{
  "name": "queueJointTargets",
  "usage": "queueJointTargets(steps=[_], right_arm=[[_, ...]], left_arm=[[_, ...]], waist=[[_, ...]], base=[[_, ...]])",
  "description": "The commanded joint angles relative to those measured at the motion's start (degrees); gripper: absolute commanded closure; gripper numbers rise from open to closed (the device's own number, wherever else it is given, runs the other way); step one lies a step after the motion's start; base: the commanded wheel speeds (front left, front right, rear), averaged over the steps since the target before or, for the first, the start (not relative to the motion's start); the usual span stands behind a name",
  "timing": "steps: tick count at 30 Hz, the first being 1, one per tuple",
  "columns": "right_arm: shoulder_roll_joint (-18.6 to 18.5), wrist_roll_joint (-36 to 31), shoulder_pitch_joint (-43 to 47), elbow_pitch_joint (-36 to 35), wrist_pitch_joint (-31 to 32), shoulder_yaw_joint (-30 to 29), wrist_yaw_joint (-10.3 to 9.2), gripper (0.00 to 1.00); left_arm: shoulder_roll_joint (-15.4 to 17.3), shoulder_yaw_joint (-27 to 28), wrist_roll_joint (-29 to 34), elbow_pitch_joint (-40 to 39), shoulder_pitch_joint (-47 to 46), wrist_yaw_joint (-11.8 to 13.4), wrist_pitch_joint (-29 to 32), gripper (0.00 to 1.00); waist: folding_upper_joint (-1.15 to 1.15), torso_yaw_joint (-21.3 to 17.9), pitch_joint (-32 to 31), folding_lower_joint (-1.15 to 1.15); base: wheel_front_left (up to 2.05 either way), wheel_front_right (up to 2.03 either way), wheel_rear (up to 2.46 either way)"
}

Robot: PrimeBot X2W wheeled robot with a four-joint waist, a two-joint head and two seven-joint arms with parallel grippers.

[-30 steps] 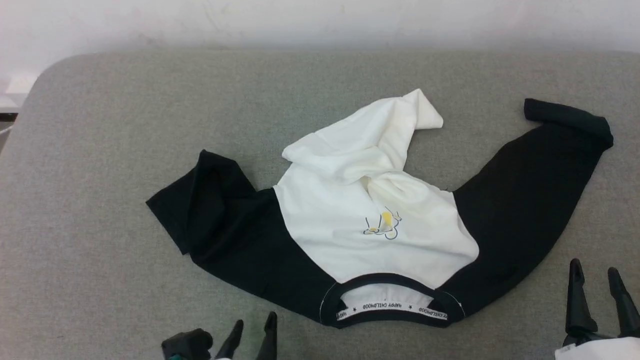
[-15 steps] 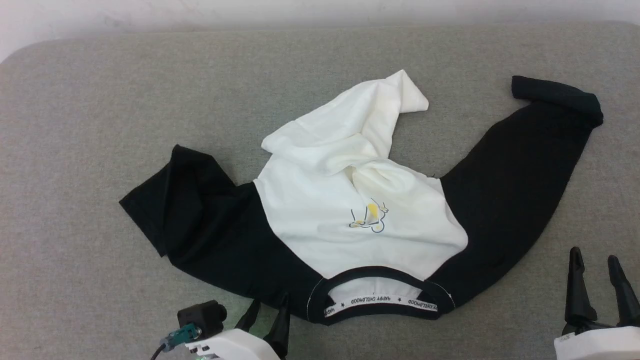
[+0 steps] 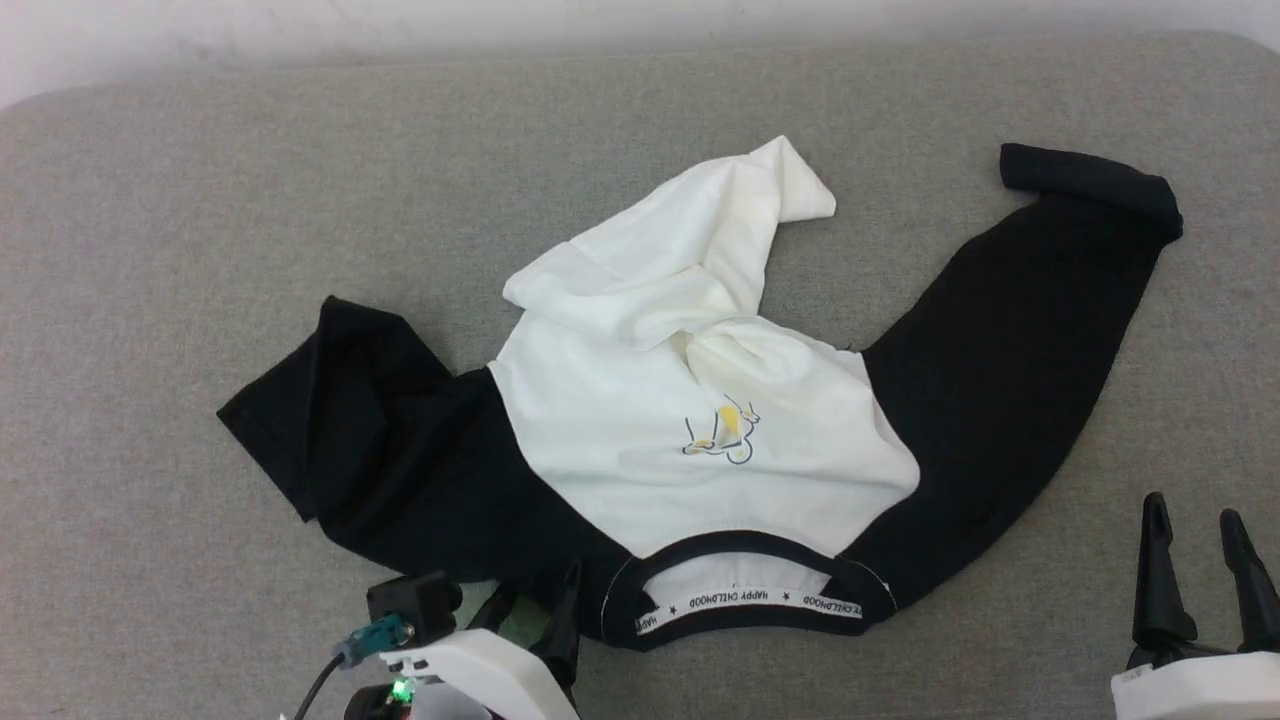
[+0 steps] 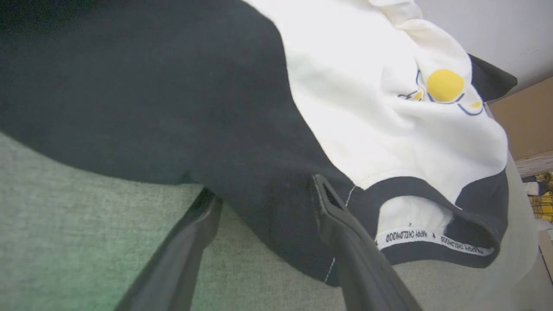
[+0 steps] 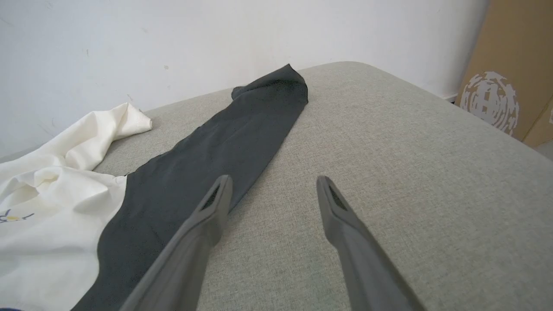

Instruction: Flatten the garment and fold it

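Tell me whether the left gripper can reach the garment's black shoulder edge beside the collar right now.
Probably yes: the left gripper is open, its fingertips at that black edge of the garment beside the collar; nothing lies between.

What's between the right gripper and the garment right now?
Bare grey cushion. In the head view, the open right gripper sits clear of the garment, with nothing else between them.

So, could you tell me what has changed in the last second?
The left gripper has reached forward to the black shoulder of the garment, beside the collar, fingers open astride its edge; nothing gripped yet. The head camera shifted too. The garment lies crumpled as before; the right gripper is still open.
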Motion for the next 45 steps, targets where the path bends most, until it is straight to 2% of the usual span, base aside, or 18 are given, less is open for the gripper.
queueJointTargets(steps=[1, 4, 5, 6, 7, 13, 21, 24, 30, 35, 39, 45], right_arm=[[0.1, -0.1, -0.8, -0.2, -0.3, 0.0, -0.04, 0.0], [0.1, 0.0, -1.0, -0.1, -0.3, 0.3, -0.04, 0.0], [0.1, 0.1, -1.0, 0.0, -0.3, 0.4, -0.04, 0.0], [0.1, 0.1, -1.1, 0.0, -0.3, 0.5, -0.04, 0.0], [0.1, 0.1, -1.1, 0.1, -0.3, 0.6, -0.04, 0.0], [0.1, 0.0, -1.0, 0.3, -0.3, 1.0, -0.04, 0.0], [0.1, -2.0, -0.6, 1.1, 0.5, 4.3, -0.04, 0.0], [0.1, -3.5, -1.2, -0.1, 6.0, 7.6, -0.04, 0.0], [0.1, -7.8, -0.5, -5.3, 26.8, 13.9, -0.04, 0.0], [0.1, -5.6, 0.7, -9.9, 39.2, 12.2, -0.04, 0.0], [0.1, -6.2, 1.1, -10.9, 43.9, 9.1, -0.04, 0.0], [0.1, -6.1, 0.1, -11.4, 43.7, 8.4, -0.04, 0.0]], left_arm=[[0.6, -0.5, 0.8, 1.5, -1.1, 0.6, 1.0, 0.0], [1.7, -1.9, 2.6, 2.9, -2.4, 0.9, 2.3, 0.0], [2.0, -2.3, 3.2, 3.5, -2.9, 1.0, 2.7, 0.33], [2.5, -2.8, 4.1, 4.1, -3.6, 1.1, 2.9, 0.72], [3.0, -3.5, 5.2, 4.7, -4.2, 1.3, 3.1, 1.0], [3.7, -5.0, 6.5, 6.5, -5.8, 1.2, 4.9, 1.0], [3.8, -5.0, 6.1, 3.5, -3.9, 2.4, 4.4, 1.0], [3.8, -5.4, 6.2, 2.1, -3.3, 2.7, 4.5, 1.0], [3.5, -6.5, 7.0, 0.5, -3.3, 3.2, 4.6, 1.0], [2.9, -7.0, 7.0, -0.1, -3.8, 3.2, 4.4, 1.0], [2.5, -7.3, 6.9, -0.2, -4.6, 3.0, 4.1, 1.0], [2.2, -7.4, 6.8, 0.0, -6.0, 2.8, 3.5, 1.0]], waist=[[0.0, 0.0, 0.2, 0.0], [0.0, 0.0, 0.3, 0.0], [0.0, 0.0, 0.4, 0.0], [0.0, 0.0, 0.4, 0.0], [0.0, -0.1, 0.5, 0.0], [0.0, -0.7, 0.2, 0.0], [0.0, -0.8, -1.0, 0.0], [0.0, -0.4, -1.2, 0.0], [0.0, 0.9, -1.3, 0.0], [0.0, 1.9, -0.7, 0.0], [0.0, 2.9, 0.4, 0.0], [0.0, 3.6, 2.5, 0.0]], base=[[0.0, 0.0, 0.0], [0.0, 0.0, 0.0], [0.0, 0.0, 0.0], [0.0, 0.0, 0.0], [0.0, 0.0, 0.0], [0.0, 0.0, 0.0], [0.0, 0.0, 0.0], [0.0, 0.0, 0.0], [0.0, 0.0, 0.0], [0.0, 0.0, 0.0], [0.0, 0.0, 0.0], [0.0, 0.0, 0.0]])
